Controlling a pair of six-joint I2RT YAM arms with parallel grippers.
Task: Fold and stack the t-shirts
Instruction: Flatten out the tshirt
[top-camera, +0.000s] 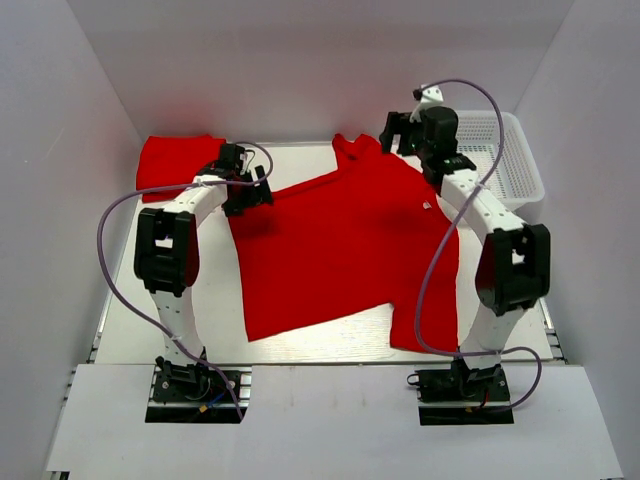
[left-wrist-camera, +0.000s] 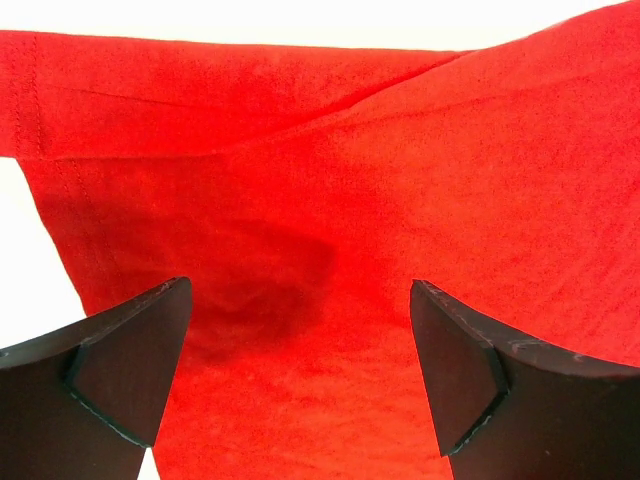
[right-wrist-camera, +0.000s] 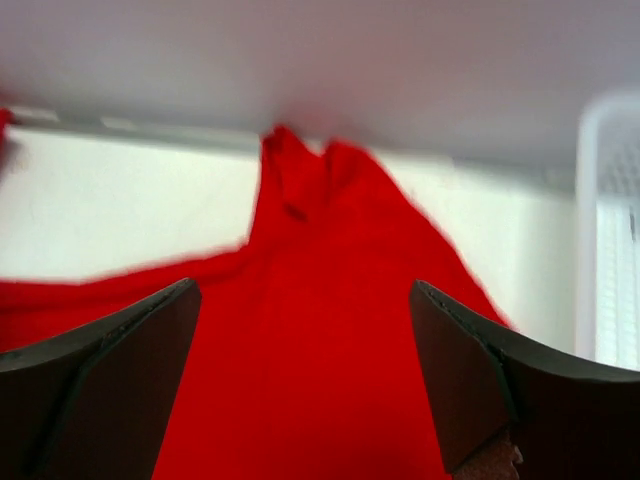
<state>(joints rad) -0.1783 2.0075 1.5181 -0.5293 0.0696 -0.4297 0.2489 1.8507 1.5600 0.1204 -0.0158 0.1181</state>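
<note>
A red t-shirt (top-camera: 340, 250) lies spread and skewed across the middle of the table. A folded red t-shirt (top-camera: 172, 160) lies at the back left. My left gripper (top-camera: 247, 195) is open and hovers over the spread shirt's left upper edge; the left wrist view shows red cloth (left-wrist-camera: 300, 230) between the fingers with nothing pinched. My right gripper (top-camera: 400, 135) is open above the shirt's far end, near a bunched sleeve (right-wrist-camera: 300, 180). Red cloth fills the right wrist view below its fingers.
A white mesh basket (top-camera: 505, 165) stands at the back right, also at the right edge of the right wrist view (right-wrist-camera: 610, 230). White walls enclose the table on three sides. Purple cables loop from both arms.
</note>
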